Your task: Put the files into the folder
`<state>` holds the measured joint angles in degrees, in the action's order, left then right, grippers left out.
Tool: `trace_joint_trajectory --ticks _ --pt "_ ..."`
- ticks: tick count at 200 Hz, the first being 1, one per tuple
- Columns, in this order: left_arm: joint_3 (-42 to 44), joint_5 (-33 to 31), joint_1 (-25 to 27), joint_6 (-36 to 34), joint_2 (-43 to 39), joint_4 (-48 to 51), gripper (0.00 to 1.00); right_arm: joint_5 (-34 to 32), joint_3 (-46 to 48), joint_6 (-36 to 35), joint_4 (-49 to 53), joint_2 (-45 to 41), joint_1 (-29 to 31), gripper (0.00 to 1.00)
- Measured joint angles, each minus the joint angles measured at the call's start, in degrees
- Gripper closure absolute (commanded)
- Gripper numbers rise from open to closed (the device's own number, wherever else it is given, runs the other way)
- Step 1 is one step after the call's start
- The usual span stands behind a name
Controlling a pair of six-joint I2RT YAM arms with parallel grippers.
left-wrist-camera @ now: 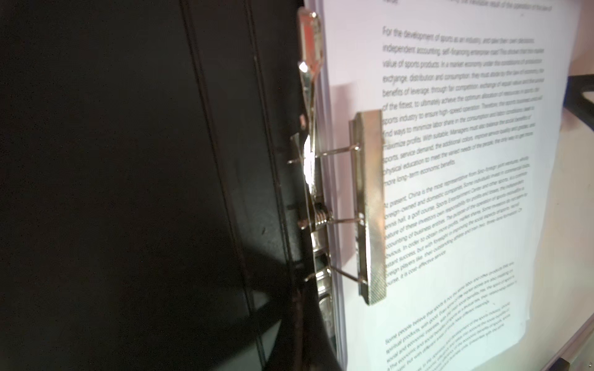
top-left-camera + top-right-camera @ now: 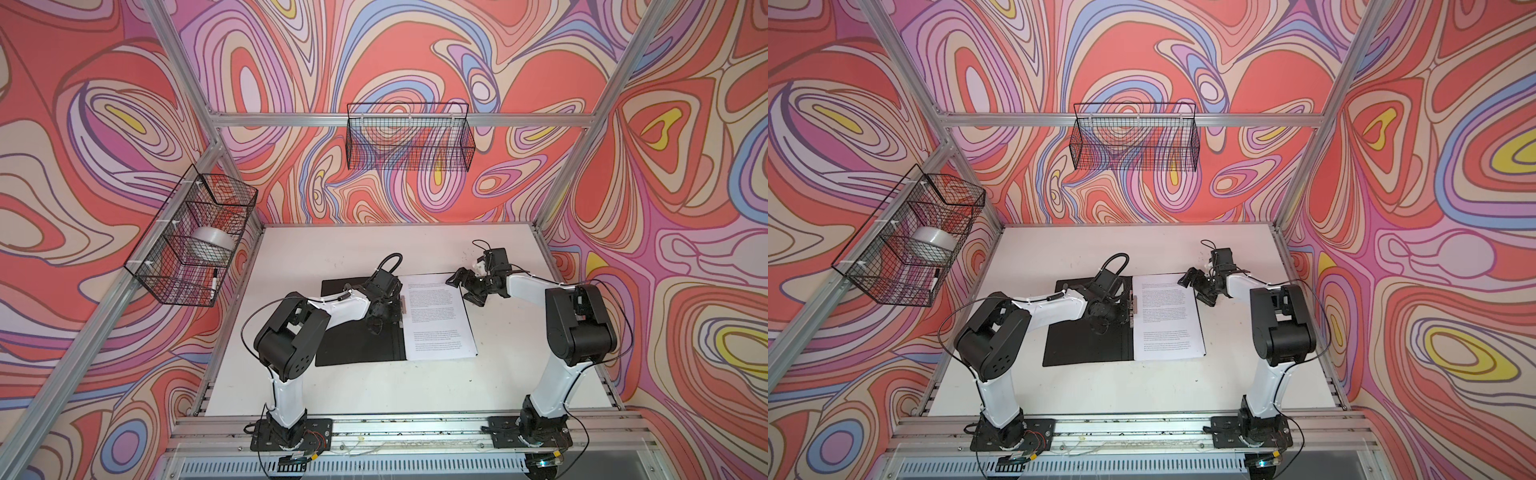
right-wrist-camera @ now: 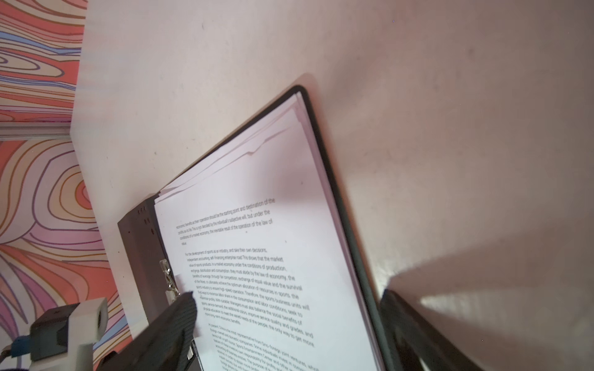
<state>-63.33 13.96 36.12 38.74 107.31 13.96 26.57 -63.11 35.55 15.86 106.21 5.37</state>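
Note:
The folder [image 2: 357,340] [image 2: 1088,345] lies open on the white table, black inside up. The files [image 2: 440,320] [image 2: 1167,320], white printed sheets, lie stacked on its right half. My left gripper [image 2: 388,316] [image 2: 1121,309] is shut, low at the metal spine clip [image 2: 402,309] [image 1: 369,205]. In the left wrist view the clamp bar hangs over the top sheet [image 1: 466,225] and throws a shadow on it. My right gripper [image 2: 463,289] [image 2: 1196,286] hangs open above the stack's far right corner. In the right wrist view its fingers [image 3: 180,318] straddle the files [image 3: 273,176], holding nothing.
A wire basket [image 2: 195,237] on the left wall holds a white tape roll and a marker. Another wire basket [image 2: 409,137] hangs on the back wall. Aluminium frame posts stand at the table's corners. Both arm bases sit on the front rail.

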Motion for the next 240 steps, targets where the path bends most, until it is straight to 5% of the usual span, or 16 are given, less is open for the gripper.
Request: trace_joint_trajectory --ticks 39,66,111,148,240 --pt "-0.33 0.63 -0.17 1.4 -0.07 1.11 1.0 -4.37 -3.06 -2.32 4.22 -0.11 -0.17 0.09" --pt "-0.22 3.23 -1.68 2.03 -1.01 2.23 0.99 -6.29 -3.76 -3.91 6.25 -2.08 0.15 0.22" --pt "1.68 7.65 -6.58 3.34 -6.12 2.67 0.98 -6.36 -5.99 -6.21 8.66 -5.29 5.99 0.73" --pt "1.16 11.26 -12.13 3.28 -5.6 2.12 0.96 -4.61 -8.28 -7.15 10.12 -4.35 13.75 0.93" --pt "-10.05 19.56 -14.01 2.84 9.51 -2.03 0.95 -4.0 -13.22 -7.89 13.99 6.43 19.28 1.0"
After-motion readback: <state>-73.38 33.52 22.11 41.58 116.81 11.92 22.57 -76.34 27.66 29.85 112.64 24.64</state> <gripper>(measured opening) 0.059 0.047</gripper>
